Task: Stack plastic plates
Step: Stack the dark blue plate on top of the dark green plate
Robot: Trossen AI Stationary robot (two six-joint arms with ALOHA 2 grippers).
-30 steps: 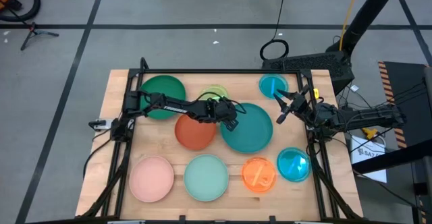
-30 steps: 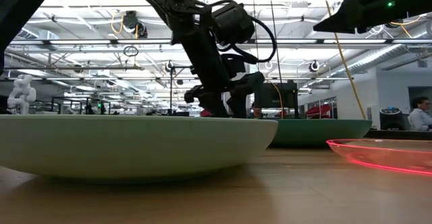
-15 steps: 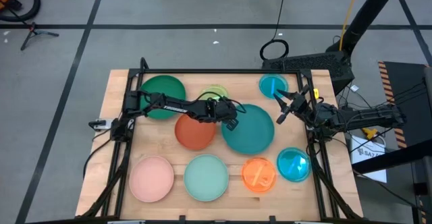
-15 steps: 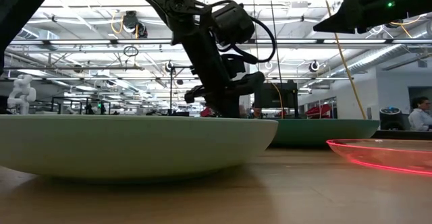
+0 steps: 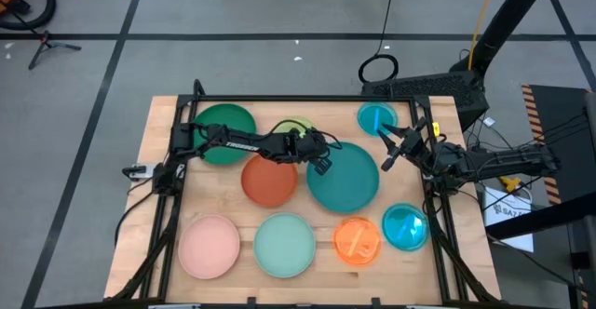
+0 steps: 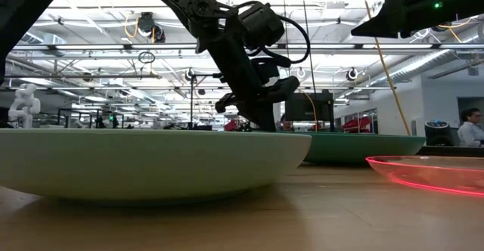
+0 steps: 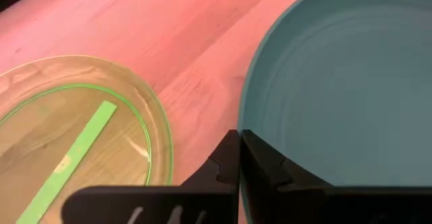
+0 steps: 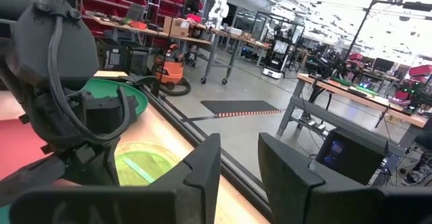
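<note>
Left gripper sits at the left rim of the teal plate, mid-bench. In the left wrist view its jaws are closed on that rim: one finger lies outside the plate and the other inside, with the edge pinched between them. The lime translucent plate lies flat just beside the gripper, with a green strip showing in it; it is not touching the teal plate.

Right gripper hangs above the bench near the right edge, between the teal plate and the far blue translucent plate. Its jaws stand apart and hold nothing, as the right wrist view shows.

Plate layout on the wooden bench, from the high view:
- Dark green plate is at the far left, partly under the left arm.
- Red-orange plate is just left of the teal plate.
- The near row, left to right, holds the pink plate, the mint plate, the orange translucent plate and the second blue translucent plate.
- Each plate lies singly; none is stacked.

In the low view the mint plate fills the foreground. A person sits at the far right of the room behind the bench.
</note>
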